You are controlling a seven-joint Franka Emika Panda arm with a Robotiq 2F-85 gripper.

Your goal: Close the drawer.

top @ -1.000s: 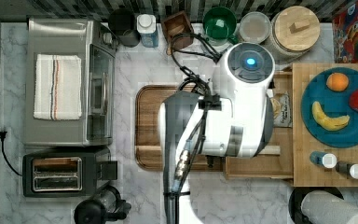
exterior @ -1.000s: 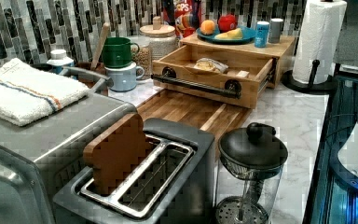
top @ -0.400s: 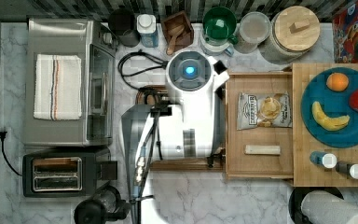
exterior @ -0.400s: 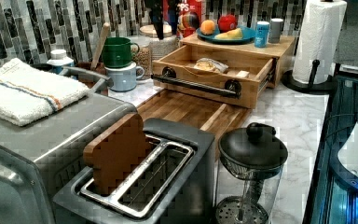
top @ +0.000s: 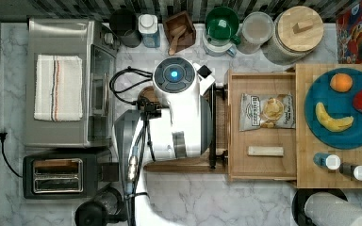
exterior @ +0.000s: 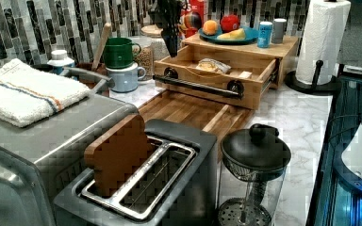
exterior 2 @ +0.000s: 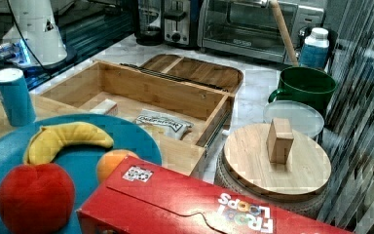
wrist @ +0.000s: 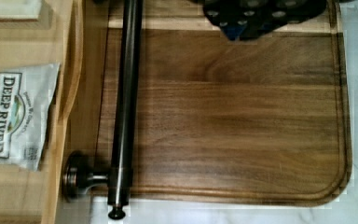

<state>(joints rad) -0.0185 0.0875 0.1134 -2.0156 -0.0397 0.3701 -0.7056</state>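
The drawer [top: 262, 126] stands pulled out from under the thick wood slab [top: 306, 169] that carries the blue plate [top: 344, 127], its open box projecting over the dark cutting board [wrist: 223, 116]. Inside the drawer lie a chip bag [top: 267, 111] and, nearer the front corner, a small pale block [top: 265, 151]. The long black bar handle [wrist: 125, 107] runs across the drawer's front, held off the wood by a round mount [wrist: 77, 176], and the cutting board spreads out just beyond it. The gripper [exterior: 171, 33] hangs high over the cutting board in front of the drawer, in the left view a dark shape pointing down by the drawer's left front corner, apart from the handle; whether its fingers are spread or closed cannot be told. In the top view the white arm [top: 179, 113] reaches over the cutting board beside the drawer front, its blue-lit joint cap [top: 173, 74] facing up, and black cables [top: 125, 82] loop beside it toward the toaster oven [top: 66, 80].
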